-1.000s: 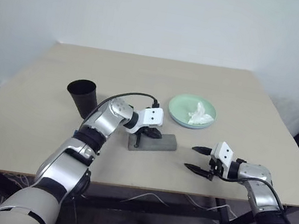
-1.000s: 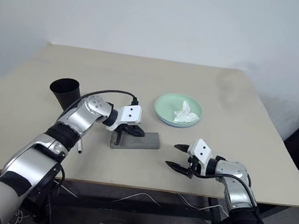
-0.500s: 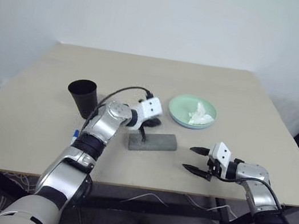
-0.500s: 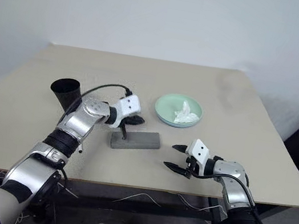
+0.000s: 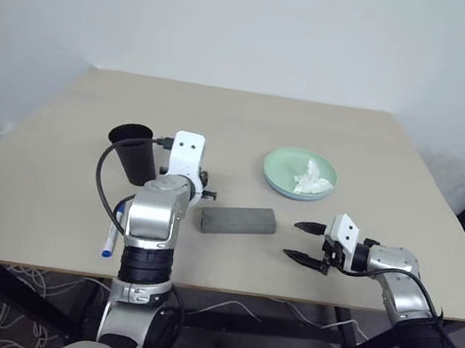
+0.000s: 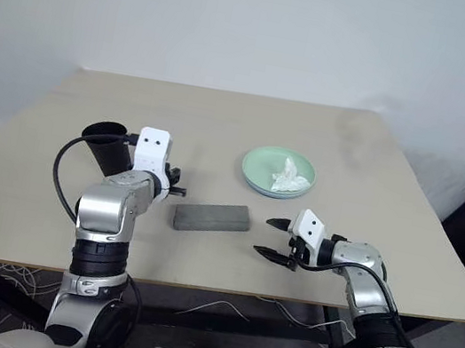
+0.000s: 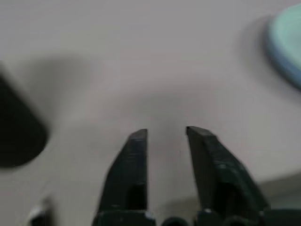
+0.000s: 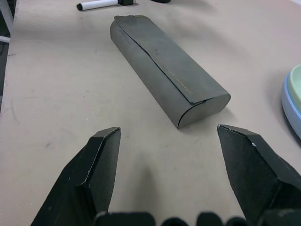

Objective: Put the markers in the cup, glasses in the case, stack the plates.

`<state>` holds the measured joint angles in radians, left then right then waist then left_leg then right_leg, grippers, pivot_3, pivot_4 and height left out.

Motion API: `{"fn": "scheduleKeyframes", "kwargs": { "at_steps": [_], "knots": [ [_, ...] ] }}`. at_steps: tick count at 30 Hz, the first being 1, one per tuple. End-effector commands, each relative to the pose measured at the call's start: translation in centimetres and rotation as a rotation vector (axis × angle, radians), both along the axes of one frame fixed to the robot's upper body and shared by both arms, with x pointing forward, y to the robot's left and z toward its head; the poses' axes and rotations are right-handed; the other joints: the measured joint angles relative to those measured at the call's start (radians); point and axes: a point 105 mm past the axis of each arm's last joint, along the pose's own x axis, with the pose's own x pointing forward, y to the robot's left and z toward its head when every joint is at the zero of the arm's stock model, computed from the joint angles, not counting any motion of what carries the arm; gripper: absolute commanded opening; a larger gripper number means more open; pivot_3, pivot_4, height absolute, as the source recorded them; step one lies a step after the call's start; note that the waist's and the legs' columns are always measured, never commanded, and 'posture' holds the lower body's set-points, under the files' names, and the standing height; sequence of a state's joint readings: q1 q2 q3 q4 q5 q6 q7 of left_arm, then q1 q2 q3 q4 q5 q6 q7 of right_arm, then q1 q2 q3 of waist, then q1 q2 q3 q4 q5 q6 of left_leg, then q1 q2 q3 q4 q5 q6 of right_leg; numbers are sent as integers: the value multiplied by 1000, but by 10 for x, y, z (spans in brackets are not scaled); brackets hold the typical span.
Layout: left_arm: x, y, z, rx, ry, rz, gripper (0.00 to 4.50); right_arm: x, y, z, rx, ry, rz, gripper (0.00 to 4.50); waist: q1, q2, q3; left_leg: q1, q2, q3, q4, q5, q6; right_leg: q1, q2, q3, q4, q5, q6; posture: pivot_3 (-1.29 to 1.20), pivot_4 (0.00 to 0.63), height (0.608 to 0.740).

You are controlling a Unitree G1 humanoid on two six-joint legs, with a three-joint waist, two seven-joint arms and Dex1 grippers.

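The grey case (image 5: 238, 219) lies shut on the table's middle. The glasses are out of view. My left gripper (image 7: 167, 134) hovers between the black cup (image 5: 133, 152) and the case, open with nothing between its fingers. A marker (image 5: 111, 234) with a white barrel and blue cap lies near the front edge, left of my left arm. The mint green plate sits on the light blue one (image 5: 279, 175) at the right rear. My right gripper (image 5: 308, 243) stands open just right of the case, pointing at it (image 8: 169, 77).
A crumpled white tissue (image 5: 313, 177) lies in the top plate. The table's front edge (image 5: 221, 287) runs close below both arms. A black cable (image 5: 103, 192) loops from my left wrist beside the cup.
My left gripper left the case's left end, swung left toward the cup, rolled upright and opened. The case and my right gripper stayed put.
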<state>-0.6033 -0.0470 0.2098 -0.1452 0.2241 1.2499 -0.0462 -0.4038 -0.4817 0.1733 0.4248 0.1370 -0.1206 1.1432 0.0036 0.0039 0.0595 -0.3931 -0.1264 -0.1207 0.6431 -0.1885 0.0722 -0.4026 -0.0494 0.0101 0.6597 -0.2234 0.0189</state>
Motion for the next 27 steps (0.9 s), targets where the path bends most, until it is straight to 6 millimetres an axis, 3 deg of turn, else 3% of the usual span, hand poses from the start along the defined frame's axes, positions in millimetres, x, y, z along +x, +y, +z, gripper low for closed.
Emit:
{"fn": "scheduleKeyframes", "kwargs": {
  "at_steps": [1, 6, 13, 27],
  "knots": [
    [-2, 21, 22, 113, -28, 161, 2741, 7, 9, 14, 18, -54, 40, 3560, -3, 0, 0, 0, 0, 0, 0, 0, 0, 0, 0, 0, 0, 0, 0, 0, 0, 736],
    [-9, 36, 13, 142, 40, 253, 4465, 8, 12, 14, 23, -57, 46, 3560, 0, 0, 0, -1, 0, 0, 0, 0, 0, -3, 0, 0, -1, 0, 0, 0, 0, 736],
    [-12, 38, -4, 35, 141, 306, 4465, 6, 9, 14, 27, -61, 35, 3560, 1, 0, 0, -1, 0, 0, 0, 0, 0, -3, 0, 0, -1, 0, 0, 0, 0, 736],
    [-8, 47, -28, -19, 214, 338, 4465, 4, 1, 17, 32, -70, 5, 3560, 0, 0, 0, -1, 0, 1, 0, 0, 0, -4, 0, 0, -1, 0, 0, 0, 0, 736]
  ]
}}
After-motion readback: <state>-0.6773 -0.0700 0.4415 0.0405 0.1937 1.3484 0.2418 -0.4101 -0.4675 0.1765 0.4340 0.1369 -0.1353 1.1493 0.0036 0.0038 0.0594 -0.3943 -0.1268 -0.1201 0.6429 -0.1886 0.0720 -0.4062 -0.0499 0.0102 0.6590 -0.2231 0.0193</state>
